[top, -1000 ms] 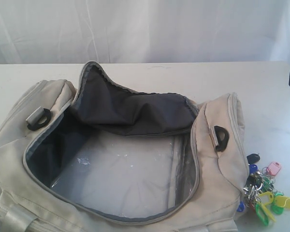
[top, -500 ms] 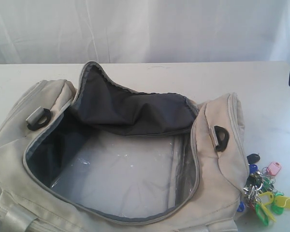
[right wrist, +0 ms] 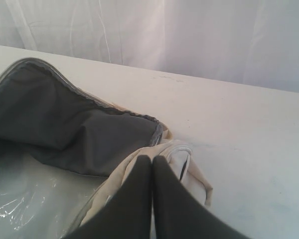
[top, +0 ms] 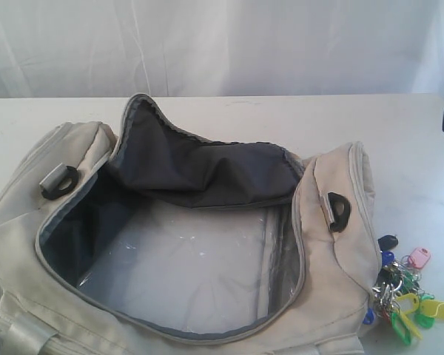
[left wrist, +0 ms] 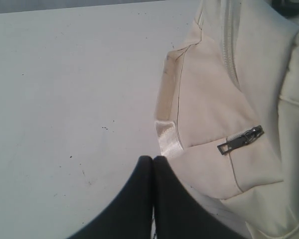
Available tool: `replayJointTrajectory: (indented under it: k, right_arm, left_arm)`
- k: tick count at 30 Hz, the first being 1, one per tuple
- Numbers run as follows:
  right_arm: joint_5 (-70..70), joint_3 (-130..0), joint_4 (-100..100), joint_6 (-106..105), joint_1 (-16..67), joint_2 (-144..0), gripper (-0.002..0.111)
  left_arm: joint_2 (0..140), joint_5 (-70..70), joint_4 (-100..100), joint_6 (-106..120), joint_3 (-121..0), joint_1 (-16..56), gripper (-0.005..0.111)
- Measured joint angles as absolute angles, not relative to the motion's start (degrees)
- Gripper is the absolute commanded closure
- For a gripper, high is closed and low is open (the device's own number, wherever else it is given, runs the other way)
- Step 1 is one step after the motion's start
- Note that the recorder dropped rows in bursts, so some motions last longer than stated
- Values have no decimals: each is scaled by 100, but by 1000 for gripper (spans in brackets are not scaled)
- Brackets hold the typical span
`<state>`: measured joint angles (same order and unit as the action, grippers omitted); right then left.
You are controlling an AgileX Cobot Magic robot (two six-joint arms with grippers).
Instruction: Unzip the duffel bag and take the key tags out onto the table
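On table (top: 399, 133): 1 open duffel bag (top: 342, 255), 1 key tags (top: 408, 297) bunch; L/R fingers (left wrist: 138, 201) (right wrist: 133, 201) closed.

Left end effector (left wrist: 153, 159) and right end effector (right wrist: 152, 159), jaws tight together, empty.

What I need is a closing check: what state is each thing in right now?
duffel bag: unzipped, flap folded back, no tags visible inside.
key tags: out, lying on the table beside the bag.
left gripper: shut, holding nothing.
right gripper: shut, holding nothing.
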<state>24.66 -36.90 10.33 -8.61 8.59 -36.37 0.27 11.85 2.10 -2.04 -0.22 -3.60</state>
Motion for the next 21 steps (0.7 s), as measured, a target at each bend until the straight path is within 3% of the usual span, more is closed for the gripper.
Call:
replayJointTrajectory:
  k: [9,15,21]
  right_arm:
    - [2591,-3690,1230,-338,306,-2863,108]
    - [3099,-3690,1419,610,-519,-1421,108]
    - [3865,-3621,1429,45,-626,-190,108]
  left_arm:
    - [27,1185,210,-204,-22,-360,107]
    - [27,1185,210,-204,-22,-360,107]
    - [27,1185,210,-204,-22,-360,107]
